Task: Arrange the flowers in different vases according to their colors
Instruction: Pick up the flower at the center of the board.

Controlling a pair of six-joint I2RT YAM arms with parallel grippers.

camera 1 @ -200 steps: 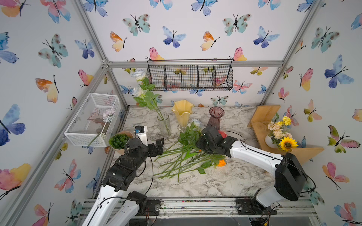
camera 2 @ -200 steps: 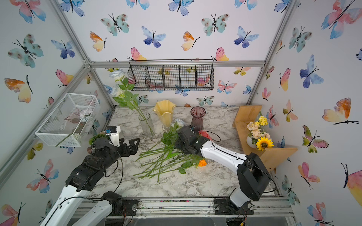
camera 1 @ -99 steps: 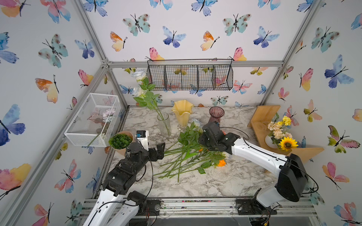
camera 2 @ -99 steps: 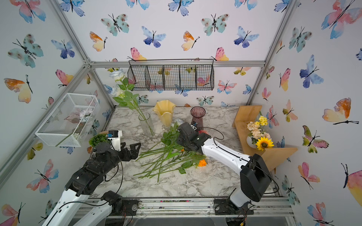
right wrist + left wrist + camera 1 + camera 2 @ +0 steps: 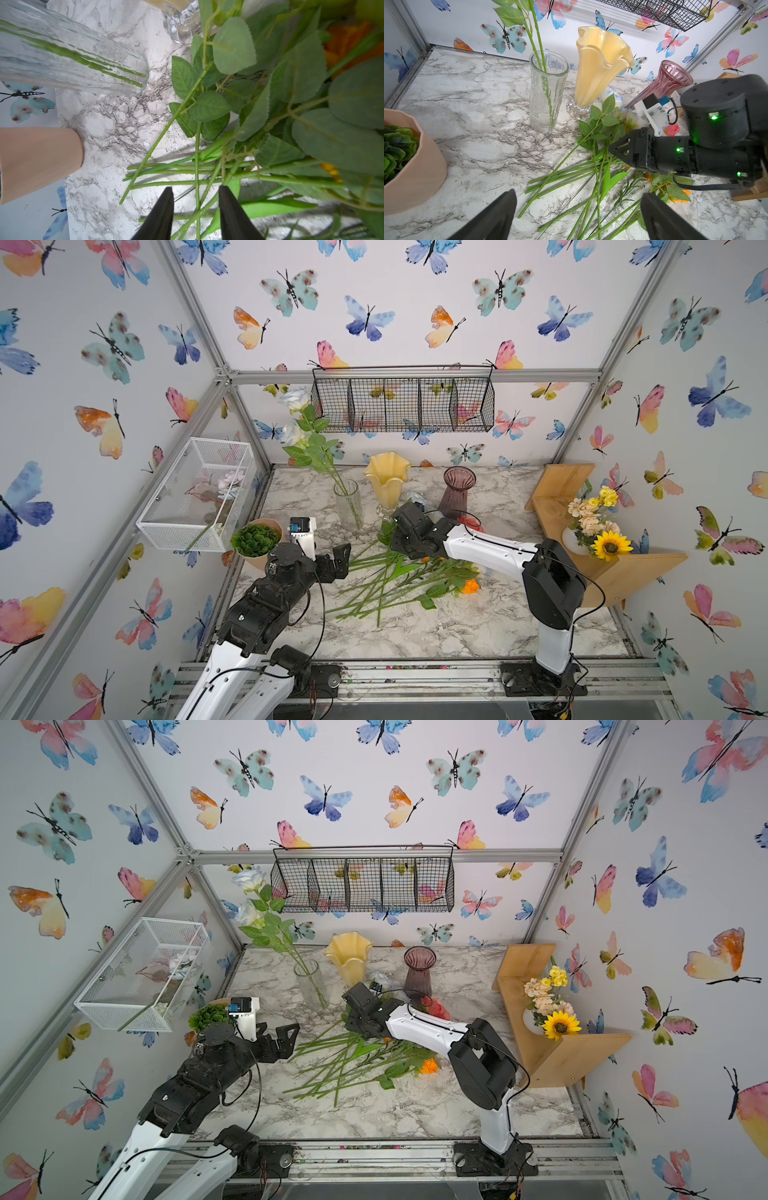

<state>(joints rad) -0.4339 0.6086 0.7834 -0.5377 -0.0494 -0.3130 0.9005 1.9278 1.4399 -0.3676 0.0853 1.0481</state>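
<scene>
Flowers [image 5: 386, 580]: loose heap laid flat on the desk [image 5: 415, 639] at mid-frame in both top views, below the three vases [image 5: 387, 479], stems fanned to the lower left, blooms to the right. Right gripper [image 5: 195, 189] is placed over the heap, fingers part-spread with one stem running lengthwise through the gap, not seen pinched; left gripper [image 5: 577, 193], fingers spread wide and empty, is held just beside the stem ends, so the right arm is judged nearer.

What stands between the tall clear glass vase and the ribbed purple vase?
The wavy-rimmed yellow glass vase stands between them, seen in both top views.
</scene>
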